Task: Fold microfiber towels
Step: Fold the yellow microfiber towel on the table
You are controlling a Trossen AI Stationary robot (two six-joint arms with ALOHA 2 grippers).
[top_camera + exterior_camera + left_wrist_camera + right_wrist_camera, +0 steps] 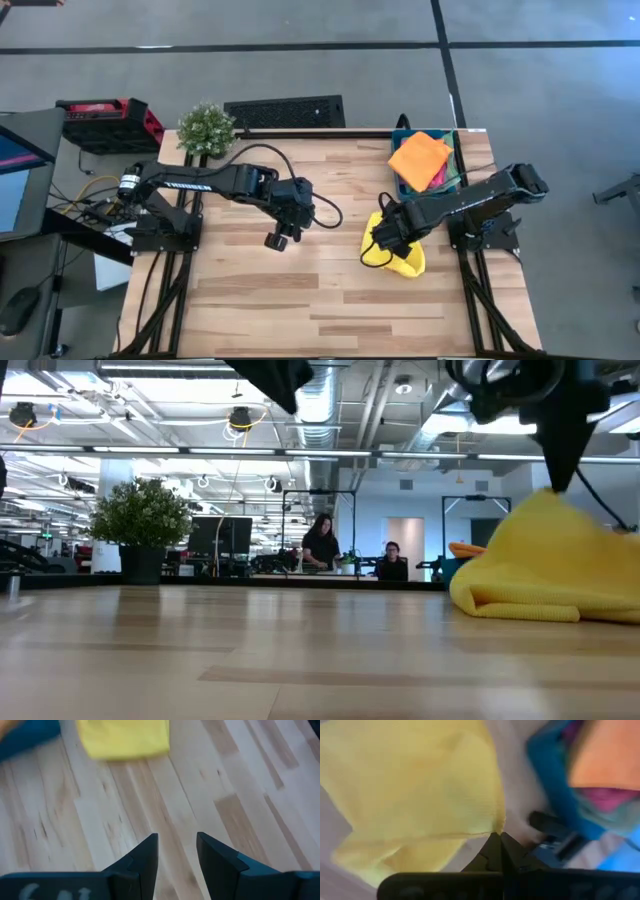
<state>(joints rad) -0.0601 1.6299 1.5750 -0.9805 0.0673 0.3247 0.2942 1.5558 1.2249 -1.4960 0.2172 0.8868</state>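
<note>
A yellow microfiber towel [398, 258] lies crumpled on the wooden table [300, 310] at the right, its lower folds resting on the wood. My right gripper [500, 839] is shut on it and stands just above it, pointing steeply down. My left gripper [281, 239] hangs open over the table's middle, with bare wood between its fingers [145, 851]. The orange towel [420, 156] lies on top of a pink one [607, 796] and a green one in the teal bin [402, 180] at the far right. My right gripper pinches the yellow towel at a corner of its edge [497, 826] between its two fingertips, coming from above and pointing down. The cloth is drawn up into a peak [556, 495] below the fingers, while the rest of the towel [540, 585] stays bunched on the table.
A potted plant [206, 127] stands at the far left corner. A dark grille [285, 111] lies beyond the far edge. Bare wood spreads over the table's middle and near side. In the low view, people sit far back in the room.
</note>
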